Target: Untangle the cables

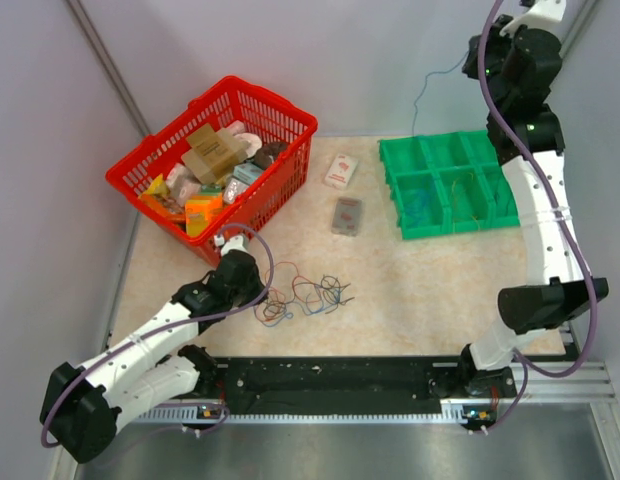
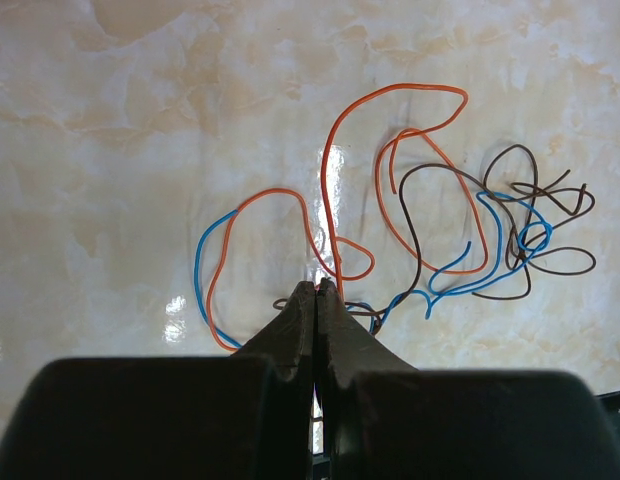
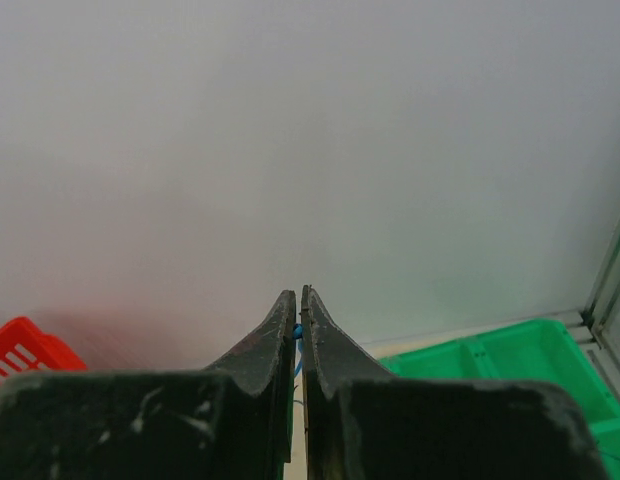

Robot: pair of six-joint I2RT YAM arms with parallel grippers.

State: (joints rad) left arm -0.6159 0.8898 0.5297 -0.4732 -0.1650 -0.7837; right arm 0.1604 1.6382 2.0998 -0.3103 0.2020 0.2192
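**Item 1. Left hand** (image 2: 318,288). Low over the counter (image 1: 410,290) at the left edge of the tangle. It was shut tight, and the orange strand (image 2: 326,200) ran down into its tips, apparently pinched there.

**Item 2. Cables** (image 1: 302,293). A loose heap lying on the counter just ahead of the left arm, right of the red basket (image 1: 212,160). The orange loops lay open and wide. The knot (image 2: 535,225) of blue and brown sat at the far right of the heap.
- Handling note: the orange strand looked best drawn out slowly and low, away from the knot.
- If the whole heap travelled with it, the pull should stop and the grip be retaken nearer the crossing.
- A quick or upward tug would likely cinch the blue and brown loops.

**Item 3. Blue strand** (image 1: 416,105). It hung free, well apart from the heap, above the far edge of the counter.

**Item 4. Right hand** (image 3: 298,295). Raised high at the right and closed, with a fleck of blue between its tips. It was judged to be holding the blue strand.
- Handling note: set that strand down clear of the heap, perhaps by the green tray (image 1: 450,185).
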